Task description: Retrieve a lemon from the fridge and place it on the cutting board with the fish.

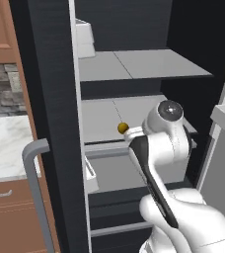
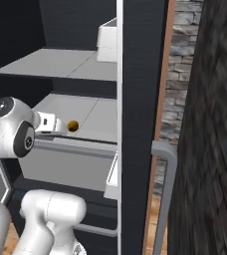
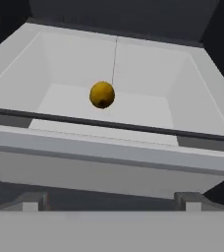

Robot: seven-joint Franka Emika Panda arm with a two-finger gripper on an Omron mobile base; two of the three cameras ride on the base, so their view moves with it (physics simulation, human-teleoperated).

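Note:
The fridge stands open, its black door edge beside the shelves. The lemon is a small yellow-orange ball lying on the middle shelf, above a grey-white bin. In the hand view the lemon sits centred behind the shelf's front lip, with a dark spot facing me. My gripper is open and empty, just outside that lip and short of the lemon. From the right base view the gripper points at the fruit. The cutting board and the fish are out of view.
A white box rests on the upper shelf. A grey bar handle juts from the left door, and a door bin hangs inside it. The right door stands open. A marble counter and brown cabinets lie to the left.

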